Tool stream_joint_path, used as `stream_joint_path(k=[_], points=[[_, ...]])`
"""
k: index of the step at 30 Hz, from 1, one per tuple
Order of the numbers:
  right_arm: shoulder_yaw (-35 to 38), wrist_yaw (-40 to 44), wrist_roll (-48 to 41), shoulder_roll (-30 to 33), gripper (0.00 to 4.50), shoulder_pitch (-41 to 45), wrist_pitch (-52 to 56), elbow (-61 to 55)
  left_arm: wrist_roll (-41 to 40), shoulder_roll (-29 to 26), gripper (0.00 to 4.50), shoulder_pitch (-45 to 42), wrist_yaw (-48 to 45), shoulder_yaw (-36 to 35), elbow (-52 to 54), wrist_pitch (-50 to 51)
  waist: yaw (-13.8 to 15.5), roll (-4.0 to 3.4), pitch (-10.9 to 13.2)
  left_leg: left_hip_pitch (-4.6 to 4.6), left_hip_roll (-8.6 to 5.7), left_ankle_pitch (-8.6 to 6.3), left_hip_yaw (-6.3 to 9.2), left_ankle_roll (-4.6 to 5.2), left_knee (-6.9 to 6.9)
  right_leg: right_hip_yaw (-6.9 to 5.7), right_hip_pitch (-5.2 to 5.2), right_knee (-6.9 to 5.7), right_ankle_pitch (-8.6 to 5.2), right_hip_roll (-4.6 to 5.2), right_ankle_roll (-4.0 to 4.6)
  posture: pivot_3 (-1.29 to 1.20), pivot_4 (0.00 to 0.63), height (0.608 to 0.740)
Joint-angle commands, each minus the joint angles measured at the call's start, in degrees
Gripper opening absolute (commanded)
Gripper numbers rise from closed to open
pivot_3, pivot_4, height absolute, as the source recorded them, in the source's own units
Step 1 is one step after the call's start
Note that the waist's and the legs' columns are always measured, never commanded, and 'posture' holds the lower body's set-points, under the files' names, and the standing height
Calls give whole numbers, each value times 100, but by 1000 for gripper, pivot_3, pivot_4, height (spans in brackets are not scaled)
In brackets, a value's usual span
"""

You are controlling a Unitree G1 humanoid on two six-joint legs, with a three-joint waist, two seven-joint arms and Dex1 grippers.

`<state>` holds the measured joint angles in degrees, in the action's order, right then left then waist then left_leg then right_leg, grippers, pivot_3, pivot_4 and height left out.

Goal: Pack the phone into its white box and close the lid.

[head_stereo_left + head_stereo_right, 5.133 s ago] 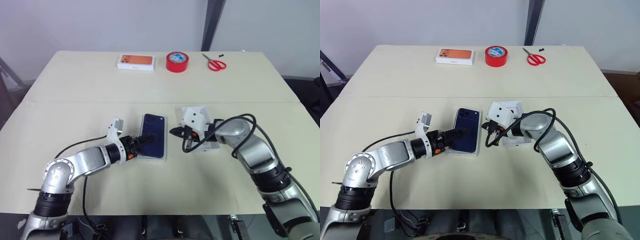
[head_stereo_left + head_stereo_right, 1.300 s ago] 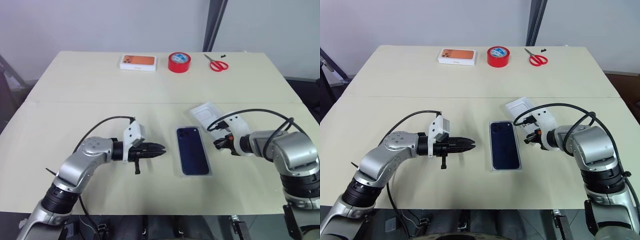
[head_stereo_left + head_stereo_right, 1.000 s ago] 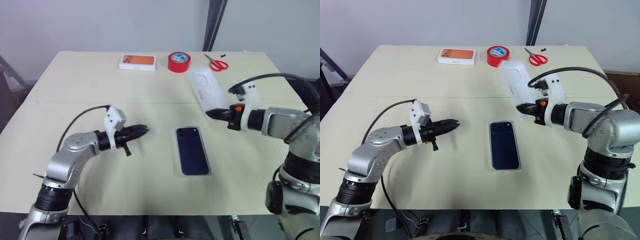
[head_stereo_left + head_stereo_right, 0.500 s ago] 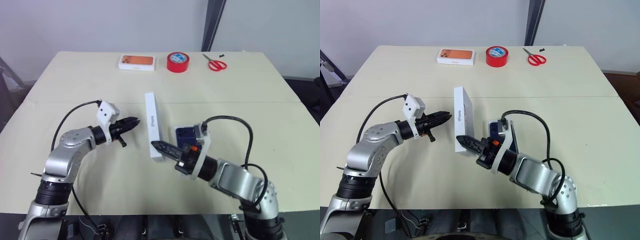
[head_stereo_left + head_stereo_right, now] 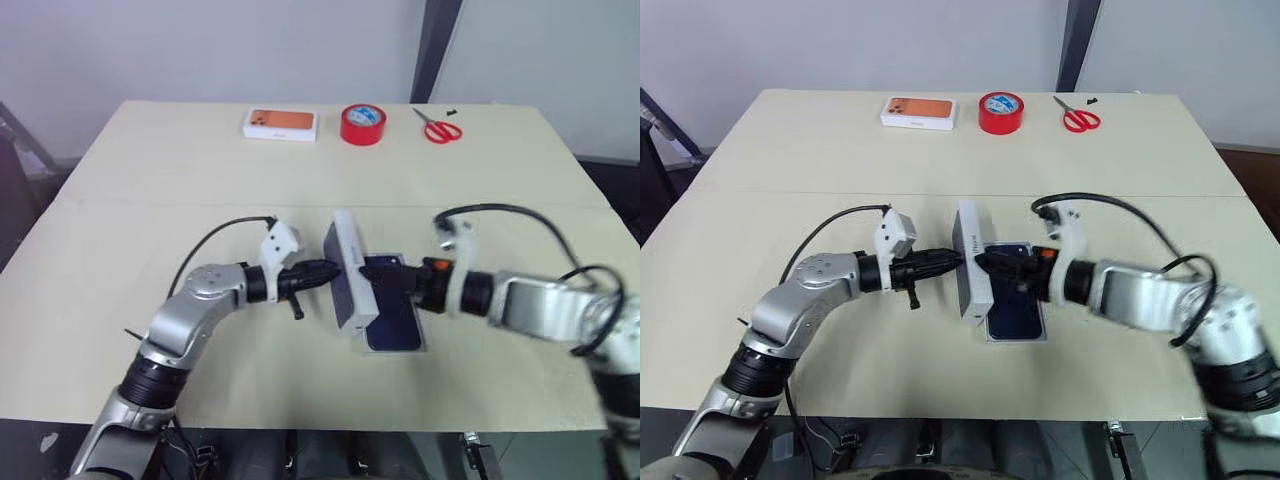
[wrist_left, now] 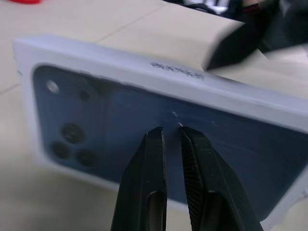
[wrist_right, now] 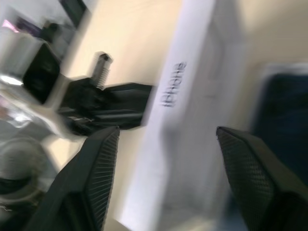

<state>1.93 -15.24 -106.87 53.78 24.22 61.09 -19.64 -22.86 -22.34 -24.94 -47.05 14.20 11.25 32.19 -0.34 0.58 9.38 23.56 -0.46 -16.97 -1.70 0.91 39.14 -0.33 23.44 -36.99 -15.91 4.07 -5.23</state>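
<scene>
White lid (image 5: 347, 277) upright beside phone (image 5: 395, 322).

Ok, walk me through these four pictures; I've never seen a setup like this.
This is a humanoid robot with two arms. The two wide pictures come from cameras in its head, looking down at a table. The two close-ups come from cameras on its wrists. At the far edge lie an orange-printed phone box, red tape and scissors. In the middle, the dark-blue phone lies in its white box. Beside it the lid stands on edge. The left gripper, nearly shut, meets its printed top; the right gripper is open.
</scene>
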Motion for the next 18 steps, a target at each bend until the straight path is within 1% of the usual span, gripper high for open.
stream_joint_path(k=[1,3,5,6,7,8,10,11,14,18], points=[[56,814,994,273,3436,273,192,275,99,174,592,-226,15,176,25,-25,-6,0,0,0,0,0,0,0,0,0,0,0,0,0,0,0,150,725],[31,1198,1539,334,3436,378,204,329,127,262,592,-285,15,225,-49,-23,-17,-1,0,0,1,0,0,1,0,0,2,-2,0,-1,0,0,150,725],[-128,1768,2374,522,2931,516,192,261,152,325,592,-309,8,240,-106,-69,-33,-4,0,0,2,0,-1,1,0,0,2,-3,0,-2,-1,0,150,725],[-241,2031,2781,607,2626,572,159,177,141,353,592,-312,36,189,-118,-87,-31,-4,0,0,2,0,-2,1,-1,1,4,-4,0,-2,-1,0,150,725],[-379,2288,3202,686,2229,623,96,69,87,383,592,-318,90,86,-115,-58,-28,-5,0,0,2,0,-1,1,0,1,5,-5,0,-3,-1,0,150,725],[-542,2536,3630,761,1659,667,1,-63,-19,415,592,-328,173,-77,-92,21,-27,-5,0,0,2,0,-1,1,-1,1,6,-5,0,-2,-1,0,150,725],[-998,2958,4654,963,696,753,-265,-394,-240,434,592,-372,470,-491,-24,348,-28,-5,0,0,2,0,0,0,-1,2,7,-5,0,-2,-1,0,150,725],[-1246,3134,5140,1043,696,778,-397,-534,-258,375,592,-393,642,-655,4,561,-32,-4,0,0,2,0,1,0,0,1,7,-5,0,-2,-1,0,150,725],[-1790,3635,6205,1129,696,751,-728,-818,-102,53,592,-368,995,-883,85,1035,-36,-4,0,0,3,0,2,0,-1,1,9,-6,0,-2,-2,0,150,725],[-2042,4050,6859,932,696,622,-814,-1013,147,-441,592,-191,1073,-705,190,1325,-21,-4,1,0,3,0,1,-1,-1,1,9,-6,0,-2,-2,0,150,725]])
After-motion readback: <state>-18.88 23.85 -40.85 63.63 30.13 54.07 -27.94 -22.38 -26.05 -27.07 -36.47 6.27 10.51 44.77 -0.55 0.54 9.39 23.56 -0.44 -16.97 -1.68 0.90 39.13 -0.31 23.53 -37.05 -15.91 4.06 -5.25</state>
